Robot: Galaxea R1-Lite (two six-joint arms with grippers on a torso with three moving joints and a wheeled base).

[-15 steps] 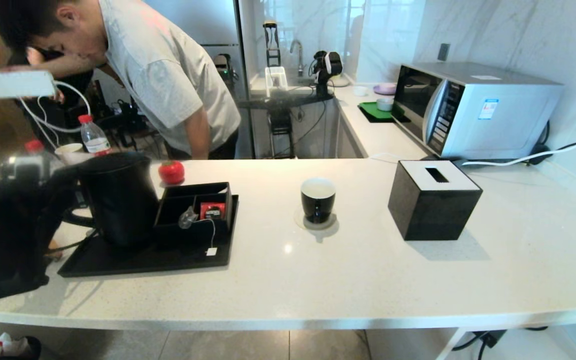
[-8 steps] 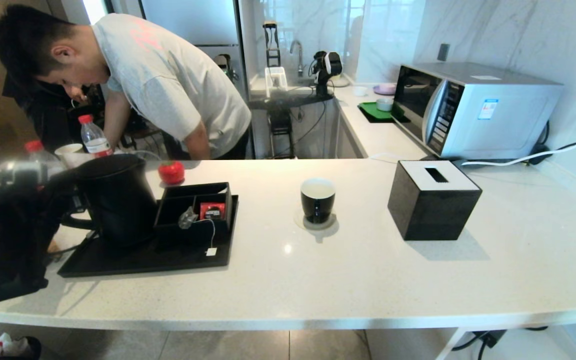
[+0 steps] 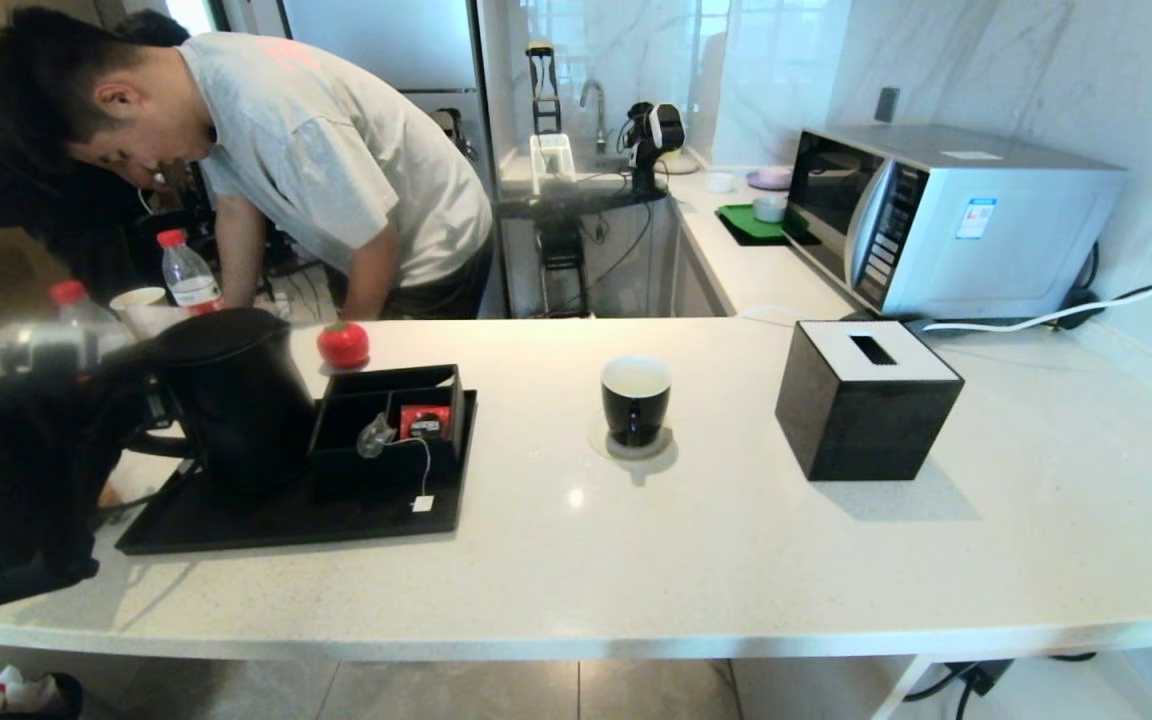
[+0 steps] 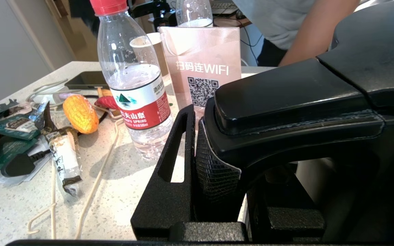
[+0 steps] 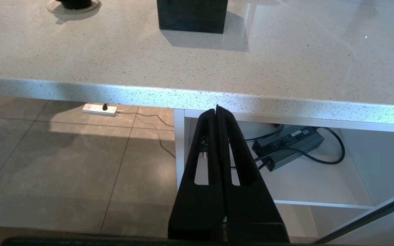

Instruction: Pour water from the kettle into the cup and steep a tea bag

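Currently the white counter (image 3: 736, 560) carries a black tray (image 3: 286, 515) at its left end. On that tray stands the kettle (image 3: 236, 395), upright, lid on. The left gripper (image 4: 200, 153) is clamped on the kettle's handle, one finger (image 4: 169, 177) outside the loop and its mesh pad pressed to the grip. The cup (image 3: 636, 398) sits on a round coaster (image 3: 633, 445) mid-counter, well apart from the tray. The tea bag (image 3: 373, 437) hangs over the organizer box (image 3: 391, 415) edge, its tag on the tray. The right gripper (image 5: 218, 112) is parked in front of the counter edge, fingers pressed together, holding nothing.
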